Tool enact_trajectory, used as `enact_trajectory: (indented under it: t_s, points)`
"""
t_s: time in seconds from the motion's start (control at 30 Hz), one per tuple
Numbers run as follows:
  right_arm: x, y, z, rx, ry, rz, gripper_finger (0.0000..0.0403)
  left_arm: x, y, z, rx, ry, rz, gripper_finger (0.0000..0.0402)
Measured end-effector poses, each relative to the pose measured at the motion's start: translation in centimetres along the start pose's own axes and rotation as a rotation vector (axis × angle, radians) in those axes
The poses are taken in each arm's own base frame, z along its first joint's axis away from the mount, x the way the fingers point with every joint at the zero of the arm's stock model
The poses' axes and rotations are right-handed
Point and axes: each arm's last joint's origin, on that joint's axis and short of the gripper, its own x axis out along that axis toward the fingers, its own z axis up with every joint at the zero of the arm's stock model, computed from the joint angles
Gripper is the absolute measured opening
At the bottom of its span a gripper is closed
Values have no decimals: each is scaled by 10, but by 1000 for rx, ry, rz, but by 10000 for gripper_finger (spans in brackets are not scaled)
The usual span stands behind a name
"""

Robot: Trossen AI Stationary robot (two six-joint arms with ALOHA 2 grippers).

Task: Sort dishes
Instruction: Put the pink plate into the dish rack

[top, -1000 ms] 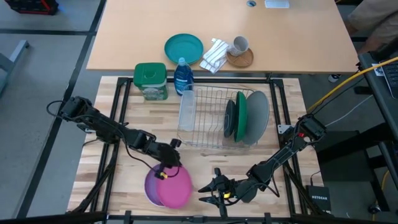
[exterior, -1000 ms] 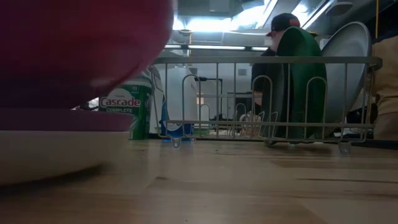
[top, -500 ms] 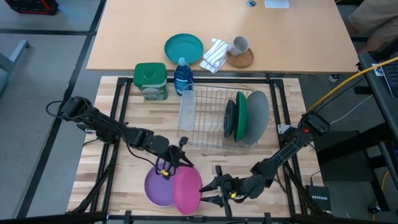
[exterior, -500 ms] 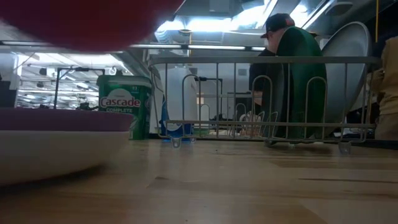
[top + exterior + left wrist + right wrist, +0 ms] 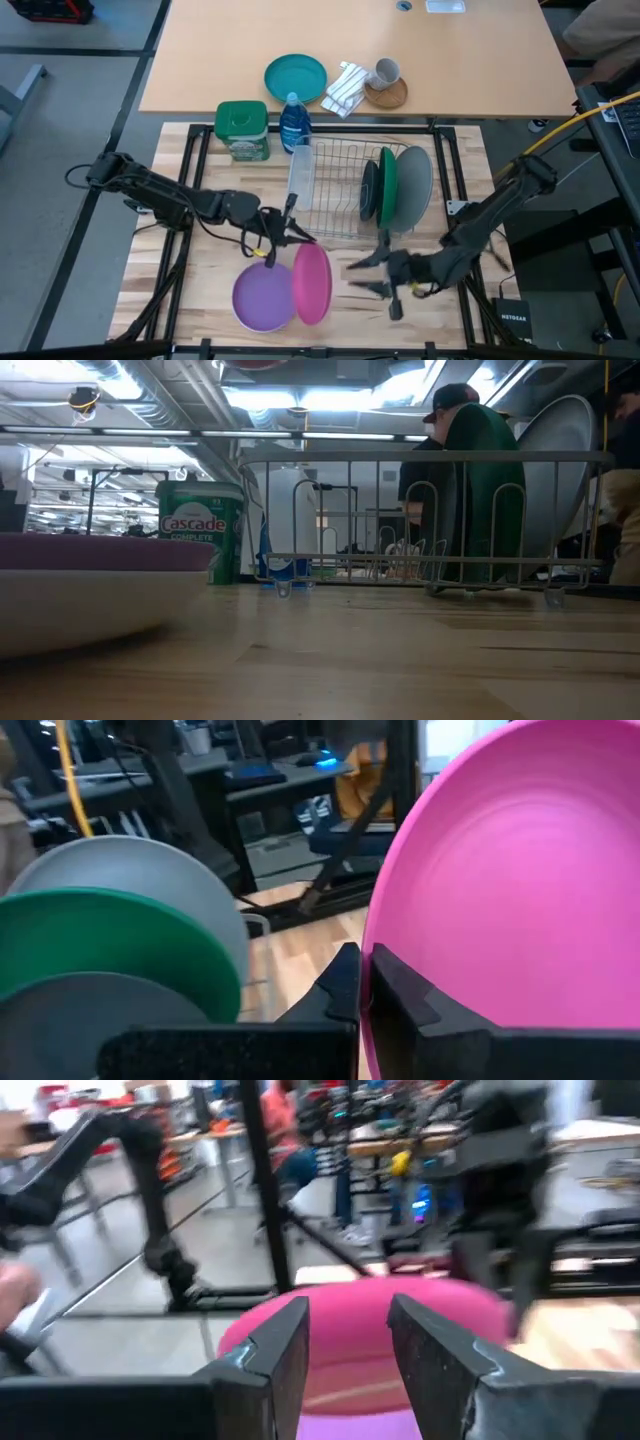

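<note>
My left gripper (image 5: pixel 296 240) is shut on a magenta-pink plate (image 5: pixel 312 283), which stands on edge above the table's near middle. A purple plate (image 5: pixel 260 298) lies flat on the table just left of it; the low view shows this purple plate (image 5: pixel 90 550) with a pale underside. My right gripper (image 5: pixel 358 277) hovers open to the right of the pink plate (image 5: pixel 370 1325), pointing at it. A dark grey plate (image 5: pixel 369 190), a green plate (image 5: pixel 387 185) and a light grey plate (image 5: pixel 415 185) stand on edge in the wire dish rack (image 5: pixel 330 190). My left gripper pinches the pink plate's rim (image 5: pixel 372 970) between its two fingers, one finger on each face. The fingers come about level from the table's left. The plate stands nearly upright on edge, reaching from the fingers toward the near edge, lifted clear of the purple plate.
A green-lidded tub (image 5: pixel 242 130) and a blue bottle (image 5: pixel 294 122) stand at the rack's far left. On the far table are a teal plate (image 5: pixel 296 77), a striped cloth (image 5: pixel 346 88) and a mug on a coaster (image 5: pixel 386 78). A person in a cap (image 5: pixel 450 420) shows behind the rack.
My left gripper has risen and tipped up to level, moving a little toward the rack. The pink plate has gone from being held at a slant over the purple plate to standing on edge, lifted clear. My right gripper has risen from the near edge and moved toward the far right.
</note>
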Motion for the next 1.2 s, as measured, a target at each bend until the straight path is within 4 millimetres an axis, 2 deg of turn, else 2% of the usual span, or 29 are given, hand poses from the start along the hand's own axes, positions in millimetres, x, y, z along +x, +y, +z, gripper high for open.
enact_trajectory:
  t_s: [0.13,0.23,0.43,0.53,0.7,0.9,1.0,1.2]
  points:
    - [-20,-11,23,30,-53,-11,147,-1,15,2,27,-30,53,0]
    - [-32,-24,38,-27,-69,10,147,-2,29,3,37,-63,97,0]
    - [-43,-56,48,-97,-7,-8,147,-9,63,10,44,-203,126,0]
    - [-39,-71,47,-113,45,-10,147,-14,80,13,53,-265,143,0]
    - [-32,-91,46,-137,100,83,147,-22,103,13,51,-320,183,0]
    - [-39,-118,47,-171,132,92,147,-15,124,12,52,-317,181,0]
    - [-46,-132,38,-166,140,96,147,-7,133,10,60,-306,177,0]
    - [-71,-147,5,-127,70,124,147,10,156,12,95,-306,185,0]
